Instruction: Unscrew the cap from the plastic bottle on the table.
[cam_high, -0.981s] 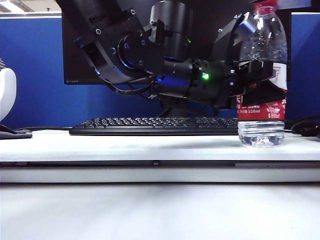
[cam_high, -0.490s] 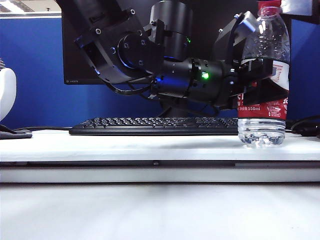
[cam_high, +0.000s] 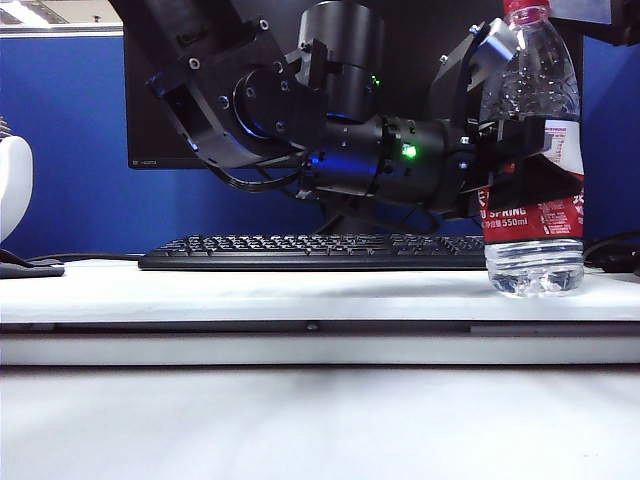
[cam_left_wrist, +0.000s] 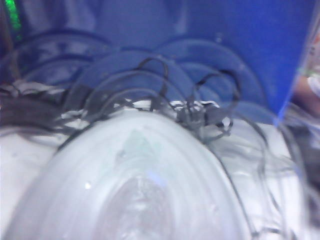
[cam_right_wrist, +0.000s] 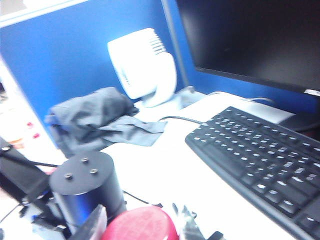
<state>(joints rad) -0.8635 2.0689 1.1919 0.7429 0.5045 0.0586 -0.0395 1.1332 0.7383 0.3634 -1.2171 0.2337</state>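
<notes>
The plastic bottle (cam_high: 533, 120) stands upright on the table (cam_high: 250, 290) at the right, its red-and-white label partly covered. My left gripper (cam_high: 530, 165) reaches in from the left and is shut on the bottle's body at label height. In the left wrist view the clear ribbed bottle (cam_left_wrist: 150, 175) fills the picture and hides the fingers. The red cap (cam_high: 526, 10) sits on the neck at the top edge. In the right wrist view the cap (cam_right_wrist: 142, 226) lies between the fingers (cam_right_wrist: 96, 220) of my right gripper (cam_right_wrist: 141, 218), which stands open around it.
A black keyboard (cam_high: 310, 250) lies behind the bottle, with a dark monitor (cam_high: 150, 130) and a blue partition further back. A white fan (cam_right_wrist: 142, 65) and a grey cloth (cam_right_wrist: 95, 120) sit at the far end. A black joint of the left arm (cam_right_wrist: 85, 185) is beside the cap.
The bottle, held by the left gripper, has shifted slightly to the right. The part of the right arm at the top right corner has moved and turned above the cap.
</notes>
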